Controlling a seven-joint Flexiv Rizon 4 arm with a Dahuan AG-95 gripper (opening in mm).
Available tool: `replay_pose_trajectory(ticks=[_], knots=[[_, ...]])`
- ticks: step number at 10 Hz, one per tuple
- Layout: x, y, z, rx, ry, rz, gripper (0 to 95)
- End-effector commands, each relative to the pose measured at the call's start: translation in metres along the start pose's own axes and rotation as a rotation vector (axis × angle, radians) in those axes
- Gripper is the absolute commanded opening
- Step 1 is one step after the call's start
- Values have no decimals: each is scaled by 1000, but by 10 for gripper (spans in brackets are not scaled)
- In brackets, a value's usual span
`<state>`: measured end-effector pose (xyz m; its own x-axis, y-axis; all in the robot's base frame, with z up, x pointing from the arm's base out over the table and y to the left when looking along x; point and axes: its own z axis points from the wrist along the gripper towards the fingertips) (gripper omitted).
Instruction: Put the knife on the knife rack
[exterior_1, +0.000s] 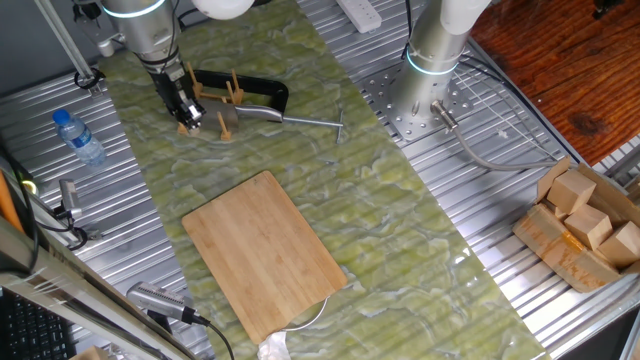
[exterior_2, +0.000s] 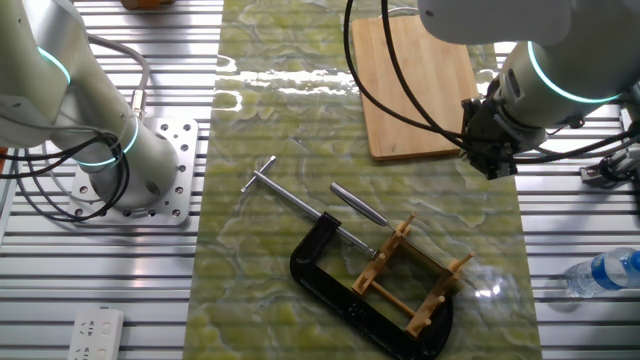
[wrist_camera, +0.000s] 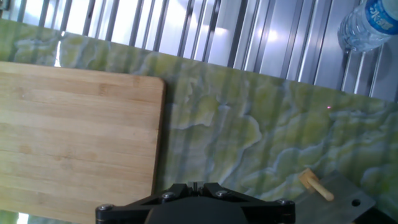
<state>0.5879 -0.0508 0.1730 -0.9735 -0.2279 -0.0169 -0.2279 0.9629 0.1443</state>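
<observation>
Pincer first: the gripper (exterior_1: 190, 116) hung over the green marbled mat (exterior_1: 400, 200), touching nothing. I could not tell whether its fingers stood apart or together; from the two fixed cameras it was a dark lump at the end of the arm, and the hand view caught only the black housing along the bottom edge.

The knife (exterior_2: 358, 204) lay at the knife rack (exterior_2: 410, 272), its slim silver handle sticking out past the pegs toward the middle of the mat. Its grey blade end with a hole (wrist_camera: 347, 196) showed in the hand view just beside one wooden peg. Whether the blade sat fully between the pegs I could not make out.

That rack stood inside the bow of a black C-clamp (exterior_2: 325, 283), whose steel screw bar (exterior_2: 298, 204) ran alongside the knife handle to a small T-bar.

Nearby on the mat lay a bamboo cutting board (exterior_1: 265, 250), apart from the clamp. A water bottle (exterior_1: 78, 135) stood on the ribbed metal table (exterior_1: 130, 230) beyond the mat's edge.
</observation>
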Motion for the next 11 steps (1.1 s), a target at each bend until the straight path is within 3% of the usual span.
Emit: replay_pose_trajectory(ticks=[1, 11], knots=[[1, 0, 0, -4, -3, 4, 0], [1, 0, 0, -22, -9, -3, 0]])
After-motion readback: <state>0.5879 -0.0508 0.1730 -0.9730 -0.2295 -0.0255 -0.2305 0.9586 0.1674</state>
